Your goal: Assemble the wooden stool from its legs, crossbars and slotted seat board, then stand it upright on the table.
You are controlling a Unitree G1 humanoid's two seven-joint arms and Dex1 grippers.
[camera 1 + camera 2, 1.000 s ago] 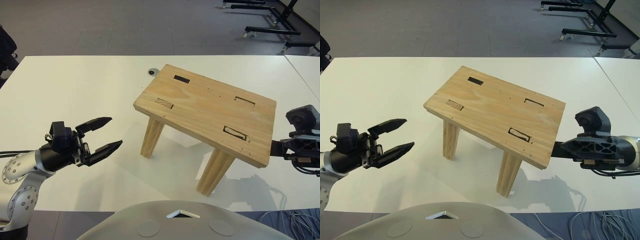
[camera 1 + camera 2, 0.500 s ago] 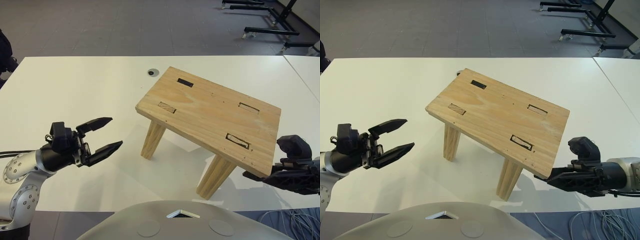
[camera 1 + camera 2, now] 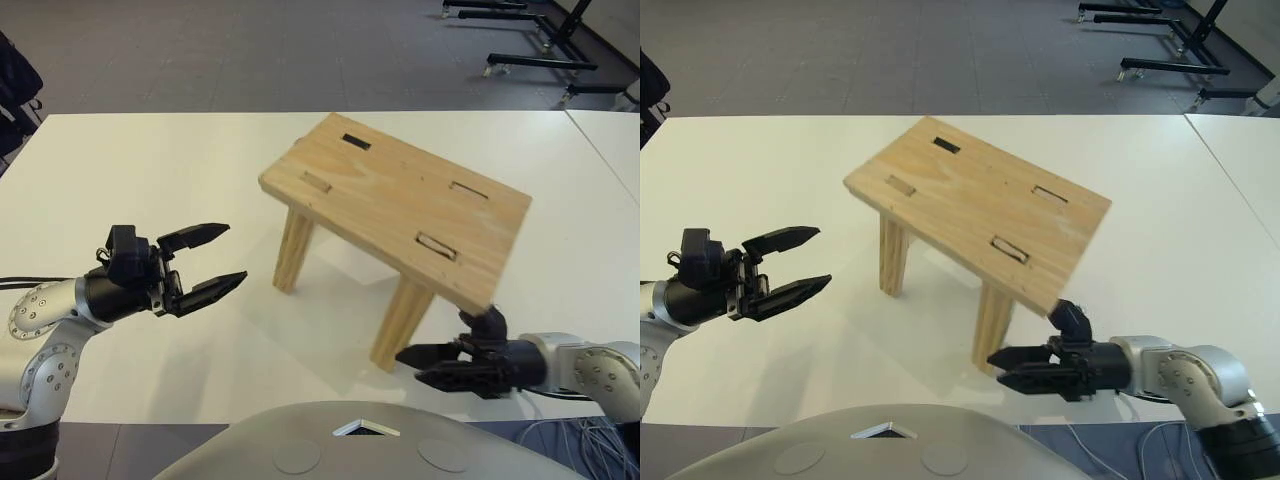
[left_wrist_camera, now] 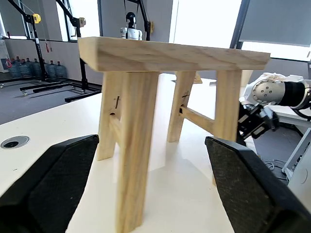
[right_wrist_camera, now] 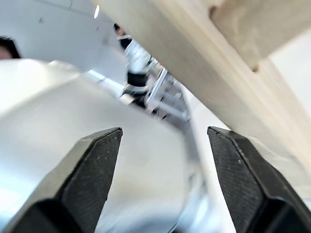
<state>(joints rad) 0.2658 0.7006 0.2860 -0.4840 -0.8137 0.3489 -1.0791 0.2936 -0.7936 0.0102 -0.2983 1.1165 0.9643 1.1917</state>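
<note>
The wooden stool stands upright on the white table (image 3: 150,160). Its slotted seat board (image 3: 395,205) is on top, and the legs (image 3: 293,250) and a crossbar (image 4: 199,119) are fitted beneath. My left gripper (image 3: 215,258) hovers open to the left of the stool, pointing at it, a hand's width from the nearest leg (image 4: 133,145). Low at the table's front edge, my right gripper (image 3: 412,366) is open, its tips just beside the foot of the front leg (image 3: 400,320). Its fingers (image 5: 82,179) stand apart below the wood (image 5: 204,73). Neither gripper holds anything.
Metal frames on wheels (image 3: 540,50) stand on the floor beyond the table. A second white table (image 3: 615,135) adjoins at the right. Open table surface lies left and behind the stool. Cables (image 3: 590,440) hang at the front right.
My right gripper left the seat's right edge, dropped and swung forward to the front leg's foot. The stool shifted slightly left and back. The left gripper barely moved.
</note>
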